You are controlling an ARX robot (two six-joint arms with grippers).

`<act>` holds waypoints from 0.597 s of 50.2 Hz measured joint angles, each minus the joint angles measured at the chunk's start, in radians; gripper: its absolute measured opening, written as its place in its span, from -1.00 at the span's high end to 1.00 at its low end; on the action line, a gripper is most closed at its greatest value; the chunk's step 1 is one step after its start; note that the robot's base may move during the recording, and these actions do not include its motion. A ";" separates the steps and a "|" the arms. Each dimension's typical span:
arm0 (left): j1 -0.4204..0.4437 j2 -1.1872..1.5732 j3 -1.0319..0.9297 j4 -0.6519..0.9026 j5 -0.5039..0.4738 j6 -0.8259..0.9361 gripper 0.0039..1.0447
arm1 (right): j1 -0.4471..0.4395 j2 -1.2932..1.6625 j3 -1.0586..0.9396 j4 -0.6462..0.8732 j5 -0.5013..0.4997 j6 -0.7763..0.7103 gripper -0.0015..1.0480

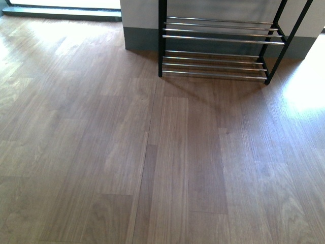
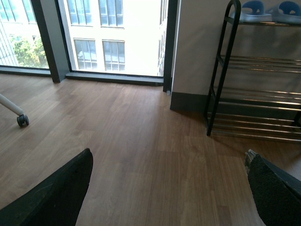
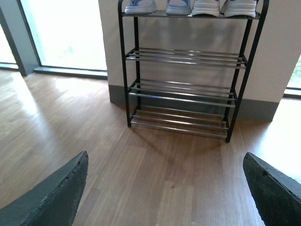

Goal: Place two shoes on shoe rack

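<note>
Four shoes sit side by side on the top shelf of the shoe rack (image 3: 183, 70), seen best from the right wrist view: a pair of pale blue sandals (image 3: 157, 6) toward one end and a pair of sneakers (image 3: 225, 7) with white soles beside them. Only their lower parts show, since the frame cuts them off. In the left wrist view the blue sandals (image 2: 270, 10) show at the top of the rack (image 2: 221, 70), again partly cropped.

The rack has a black metal frame with rounded side tops and shelves of thin chrome rods. It stands on the wooden floor (image 1: 152, 162) against a pale wall with a grey skirting board (image 3: 117, 94). The three lower shelves hold nothing. From the front view only the two lowest shelves of the rack (image 1: 218, 51) are in sight, and neither arm appears there.

Both pincers are spread wide apart and hold nothing. The left pincer (image 2: 169, 188) shows as two dark fingers (image 2: 56, 197) at the edges of its wrist view, with bare floor between them. The right pincer (image 3: 164, 188) looks the same, its fingers (image 3: 51, 197) well apart and facing the rack from some way off.

A large window (image 2: 113, 37) fills the wall beside the rack, and a small caster wheel (image 2: 22, 120) rests on the floor near it.
</note>
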 joint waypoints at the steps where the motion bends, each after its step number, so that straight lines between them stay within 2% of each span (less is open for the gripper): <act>1: 0.000 0.000 0.000 0.000 0.000 0.000 -0.83 | 0.000 0.000 0.000 0.000 0.000 0.000 -0.82; 30: 0.000 0.000 0.000 0.000 0.000 0.000 -0.83 | 0.000 0.000 0.000 0.000 0.000 0.000 -0.82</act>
